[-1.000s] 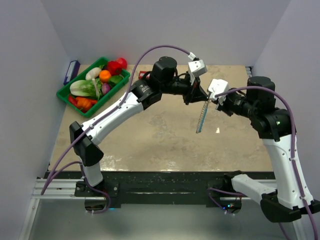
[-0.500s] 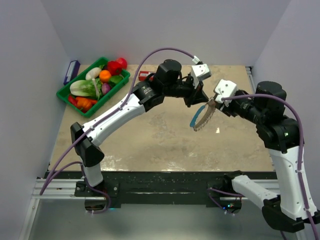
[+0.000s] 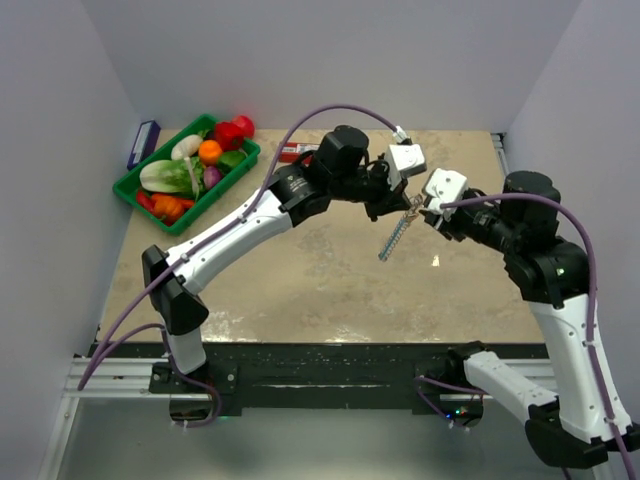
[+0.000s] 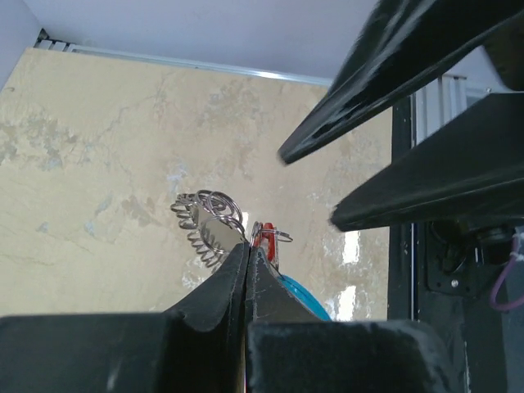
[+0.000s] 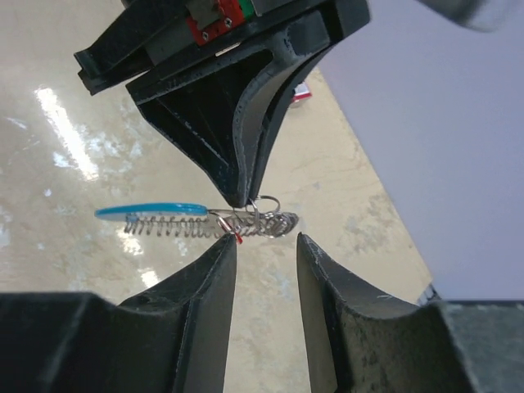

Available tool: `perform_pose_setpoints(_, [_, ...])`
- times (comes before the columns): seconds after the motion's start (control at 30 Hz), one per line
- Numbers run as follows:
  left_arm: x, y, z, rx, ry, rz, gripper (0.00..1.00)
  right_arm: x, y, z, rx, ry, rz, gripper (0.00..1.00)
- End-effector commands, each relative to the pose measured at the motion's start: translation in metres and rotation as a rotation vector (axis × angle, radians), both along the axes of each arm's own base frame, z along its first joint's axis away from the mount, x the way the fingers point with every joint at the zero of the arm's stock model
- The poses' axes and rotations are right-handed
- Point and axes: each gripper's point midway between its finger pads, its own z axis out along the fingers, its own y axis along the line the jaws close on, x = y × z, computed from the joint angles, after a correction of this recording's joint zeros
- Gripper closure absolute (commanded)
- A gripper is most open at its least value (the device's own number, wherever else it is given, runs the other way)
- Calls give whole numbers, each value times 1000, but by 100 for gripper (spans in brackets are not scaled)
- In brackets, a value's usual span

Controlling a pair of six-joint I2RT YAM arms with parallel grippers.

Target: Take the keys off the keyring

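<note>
The keyring [image 3: 395, 237] hangs in mid-air over the middle of the table as a narrow, flattened loop. My left gripper [image 3: 408, 203] is shut on its top. In the right wrist view the blue section [image 5: 151, 211] lies above a fringe of silvery coils [image 5: 164, 225], and the red-tipped key [image 5: 238, 237] sits at the pinch. The left wrist view shows my shut left gripper [image 4: 247, 246] with silvery rings [image 4: 209, 221] and the red piece [image 4: 268, 237] just past its tips. My right gripper [image 5: 264, 239] stands open right beside the bunch. One of its fingertips [image 5: 225, 243] is close against the red piece.
A green basket [image 3: 133, 189] of toy vegetables stands at the back left. A long red box [image 3: 295, 152] lies behind the left arm's wrist. A dark blue object [image 3: 143, 143] leans by the left wall. Walls close the table on three sides.
My right gripper has opened and let go of the keyring's top. The loop swung and spread, then settled back to a narrow hanging strip held by the left gripper alone.
</note>
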Motion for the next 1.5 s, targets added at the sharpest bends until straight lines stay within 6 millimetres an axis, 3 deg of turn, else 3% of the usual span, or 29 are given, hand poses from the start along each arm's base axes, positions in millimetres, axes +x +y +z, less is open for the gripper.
perform_pose_setpoints(0.0, [-22, 8, 49, -46, -186, -69, 100, 6, 19, -7, 63, 6, 72, 64])
perform_pose_setpoints(0.13, [-35, 11, 51, -20, -218, -109, 100, 4, 26, -15, 51, 12, 135, 67])
perform_pose_setpoints(0.37, [-41, 26, 61, 8, -288, -116, 100, -9, 29, -25, 40, 53, 259, 66])
perform_pose_setpoints(0.5, [-41, 35, 66, 28, -325, -105, 100, -17, 29, -35, 80, 84, 354, 56])
perform_pose_setpoints(0.7, [-53, 54, 65, 79, -364, -152, 100, -24, 41, -33, 209, 82, 492, 52])
perform_pose_setpoints(0.83, [-48, 63, 68, 120, -385, -122, 100, -21, 49, -37, 267, 112, 545, 53])
perform_pose_setpoints(0.9, [-50, 61, 46, 192, -320, -149, 100, -20, 52, -34, 298, 110, 569, 55])
perform_pose_setpoints(0.93, [-51, 59, 48, 194, -310, -150, 100, -20, 53, -31, 308, 110, 573, 56])
perform_pose_setpoints(1.0, [-50, 56, 29, 253, -270, -149, 100, -23, 56, -22, 327, 111, 596, 60])
perform_pose_setpoints(1.33, [-40, 62, 1, 398, -233, -41, 100, -22, 57, -18, 380, 183, 609, 66])
perform_pose_setpoints(1.47, [-39, 62, 5, 386, -231, -24, 100, -17, 58, -27, 390, 217, 617, 69])
